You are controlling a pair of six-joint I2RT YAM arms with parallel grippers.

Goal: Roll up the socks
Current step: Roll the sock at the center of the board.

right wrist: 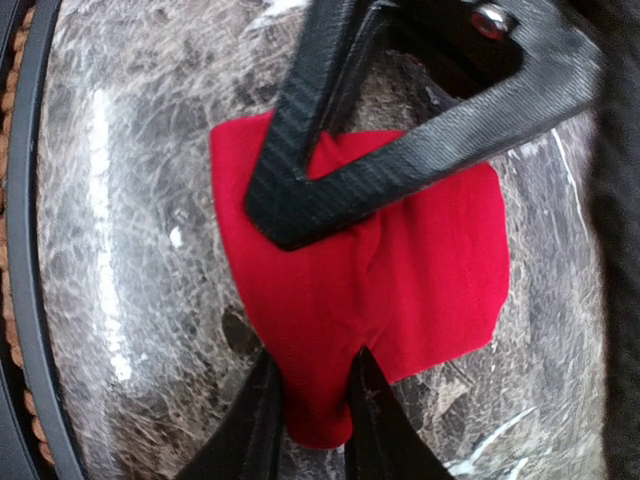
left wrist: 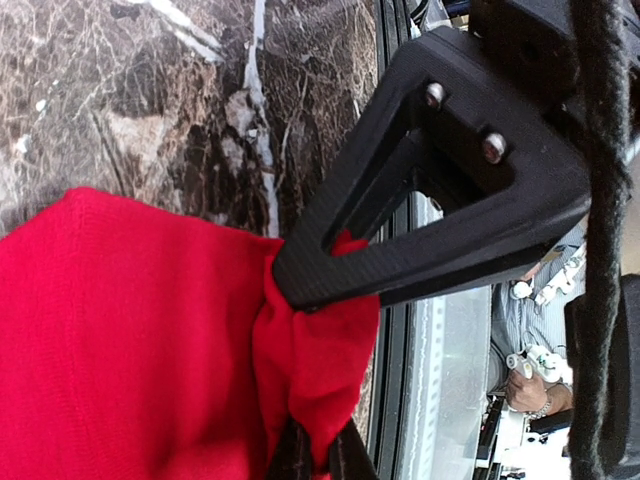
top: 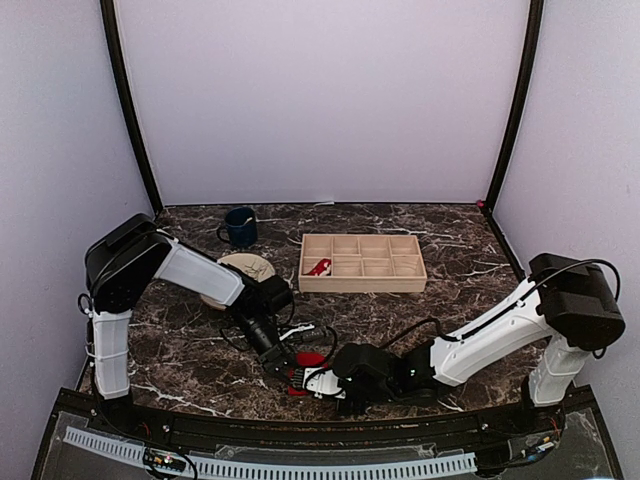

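One red sock (top: pixel 311 358) lies on the dark marble table near the front edge, between both grippers. In the left wrist view the sock (left wrist: pixel 120 350) fills the lower left. My left gripper (left wrist: pixel 305 370) is shut on its bunched edge, close to the table's front rim. In the right wrist view the sock (right wrist: pixel 430 270) lies flat on the marble. My right gripper (right wrist: pixel 300 330) is closing over its near corner, and the fabric creases between the fingers (right wrist: pixel 300 210). From above, the left gripper (top: pixel 283 368) and right gripper (top: pixel 312 383) nearly meet. I see no second sock for certain.
A wooden compartment tray (top: pixel 362 285) stands behind the grippers with a small red-and-white item (top: pixel 319 267) in a left cell. A beige plate (top: pixel 250 267) sits partly under the left arm, and a blue mug (top: pixel 240 226) stands further back. The black front rail (top: pixel 300 425) is close.
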